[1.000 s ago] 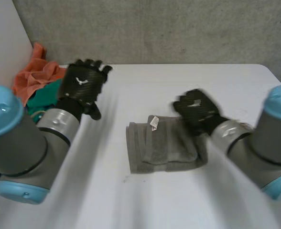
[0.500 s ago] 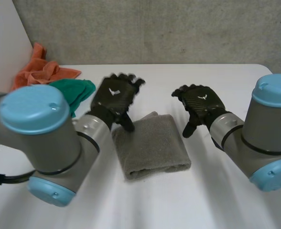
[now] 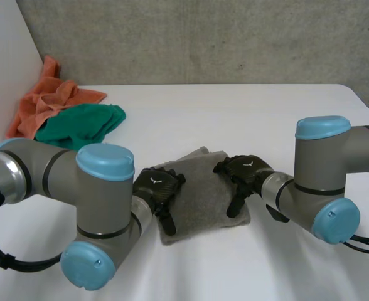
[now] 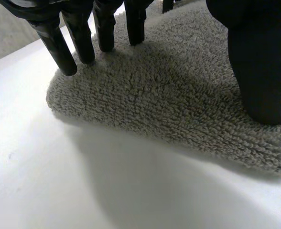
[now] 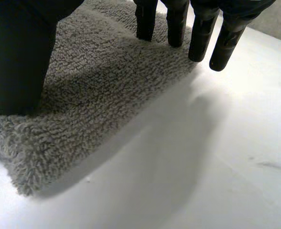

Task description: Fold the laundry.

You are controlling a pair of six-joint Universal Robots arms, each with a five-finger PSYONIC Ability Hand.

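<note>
A folded grey towel [image 3: 201, 191] lies in the middle of the white table [image 3: 247, 119]. My left hand [image 3: 159, 190] rests open on the towel's left edge, straight fingers [image 4: 85, 40] and thumb pressing down on the grey towel [image 4: 169, 90]. My right hand [image 3: 243, 175] lies open on the towel's right edge; its fingers [image 5: 198, 40] and thumb stand straight on the grey towel [image 5: 97, 86] near that edge. Nothing is pinched by either hand.
A green cloth [image 3: 81, 125] and an orange cloth [image 3: 49, 100] lie bunched at the table's far left. A grey wall runs behind the table. Bare table lies in front of the towel and to its right.
Both hands have come down from above the table onto the towel's two side edges. The towel lies more neatly folded, its white tag hidden.
</note>
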